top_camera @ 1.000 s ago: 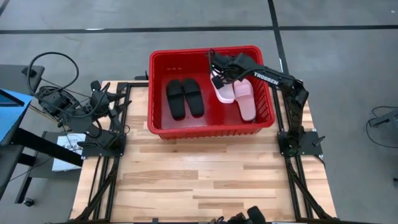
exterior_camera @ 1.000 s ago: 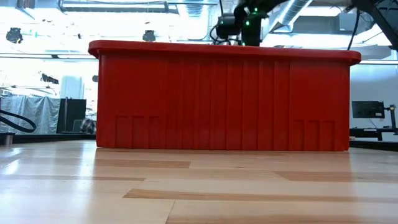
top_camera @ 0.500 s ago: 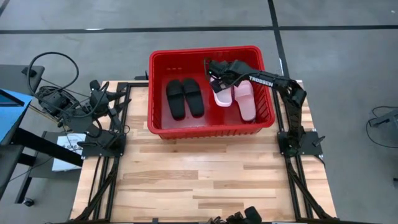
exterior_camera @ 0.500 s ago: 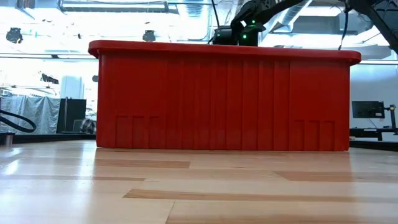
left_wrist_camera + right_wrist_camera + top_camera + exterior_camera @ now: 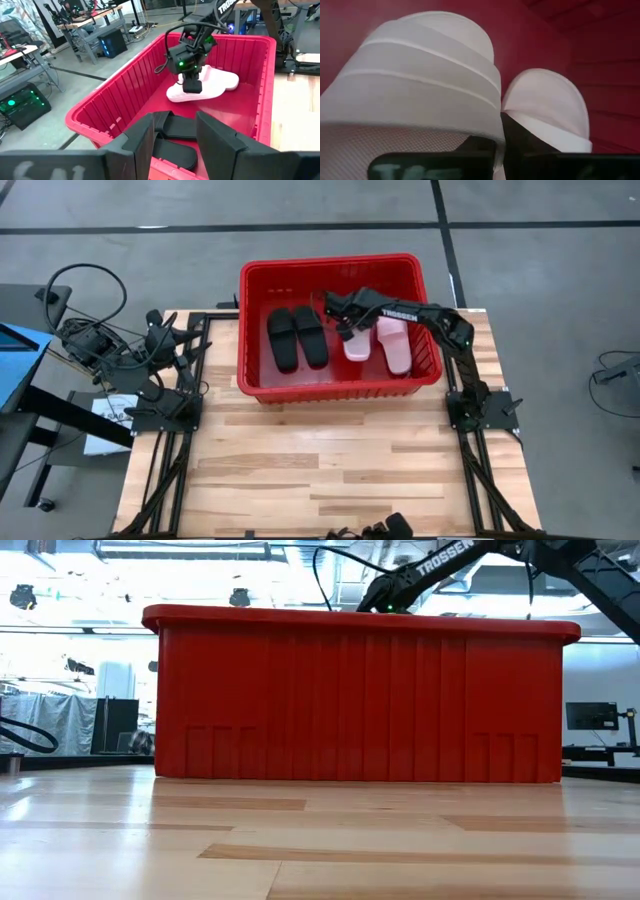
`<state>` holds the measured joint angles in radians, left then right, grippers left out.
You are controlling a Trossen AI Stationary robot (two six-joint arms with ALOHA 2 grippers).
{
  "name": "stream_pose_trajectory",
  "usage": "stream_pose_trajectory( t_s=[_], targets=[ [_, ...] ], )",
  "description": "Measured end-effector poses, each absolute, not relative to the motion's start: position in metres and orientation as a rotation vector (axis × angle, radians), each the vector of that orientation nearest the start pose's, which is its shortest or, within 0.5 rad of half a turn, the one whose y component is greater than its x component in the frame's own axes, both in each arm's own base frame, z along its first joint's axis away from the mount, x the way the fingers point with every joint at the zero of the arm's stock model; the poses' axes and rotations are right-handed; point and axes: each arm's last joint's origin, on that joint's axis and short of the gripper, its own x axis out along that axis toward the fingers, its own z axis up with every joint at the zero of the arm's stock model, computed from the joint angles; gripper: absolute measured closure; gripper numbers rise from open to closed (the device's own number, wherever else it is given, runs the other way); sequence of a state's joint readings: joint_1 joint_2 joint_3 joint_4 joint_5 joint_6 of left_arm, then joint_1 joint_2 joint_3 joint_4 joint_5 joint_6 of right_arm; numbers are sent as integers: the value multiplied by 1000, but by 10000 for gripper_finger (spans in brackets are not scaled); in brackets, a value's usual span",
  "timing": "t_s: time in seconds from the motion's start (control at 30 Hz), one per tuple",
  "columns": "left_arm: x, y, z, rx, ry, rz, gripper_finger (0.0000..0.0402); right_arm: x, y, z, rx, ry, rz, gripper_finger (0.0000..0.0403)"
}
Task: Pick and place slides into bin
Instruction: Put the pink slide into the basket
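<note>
The red bin (image 5: 330, 260) stands at the table's far side. Two black slides (image 5: 297, 337) lie side by side on the left part of its floor. Two pale pink slides lie in its right part. My right gripper (image 5: 192, 86) reaches down into the bin and is shut on the left pink slide (image 5: 356, 343), next to the other pink slide (image 5: 396, 343). My left gripper (image 5: 172, 145) is open and empty at the table's left edge, pointing at the bin. In the low view the bin's near wall (image 5: 360, 700) hides the slides. My right gripper holds the left pink slide by its wide strap (image 5: 470, 115), at the strap's edge. One dark finger (image 5: 522, 142) shows beside the strap; the other is hidden under it. The fingers come from above, pointing down. The slide sits low in the bin, beside the other pink slide (image 5: 545, 105).
The bin's tall walls (image 5: 125, 85) stand around the right gripper. Bare bin floor (image 5: 330, 375) shows near the front wall. The wooden table (image 5: 320, 460) in front of the bin is bare. Cables and a stand (image 5: 80, 340) sit beyond the table's left edge.
My right gripper has gone down into the bin with the pink slide. The slide has swung from a slant to lie parallel with the other pink slide, lower in the bin.
</note>
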<state>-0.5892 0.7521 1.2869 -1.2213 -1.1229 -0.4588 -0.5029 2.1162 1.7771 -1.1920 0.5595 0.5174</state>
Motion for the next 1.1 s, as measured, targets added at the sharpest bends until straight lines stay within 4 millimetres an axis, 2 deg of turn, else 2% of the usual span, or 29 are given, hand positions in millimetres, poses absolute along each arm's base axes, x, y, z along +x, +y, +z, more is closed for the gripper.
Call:
stream_pose_trajectory(
  t_s=[0.4,0.57,0.73,1.1],
  targets=[
    [72,-17,409,83,322,596,266,352,-215,212,311,1330,-1232,400],
    [72,-17,409,83,322,596,266,355,-215,212,312,1343,-1151,366],
    [72,-17,409,83,322,596,266,357,-216,212,312,1318,-1152,333],
    [73,-17,409,78,332,579,266,357,-217,212,286,1331,-1130,315]
  ],
)
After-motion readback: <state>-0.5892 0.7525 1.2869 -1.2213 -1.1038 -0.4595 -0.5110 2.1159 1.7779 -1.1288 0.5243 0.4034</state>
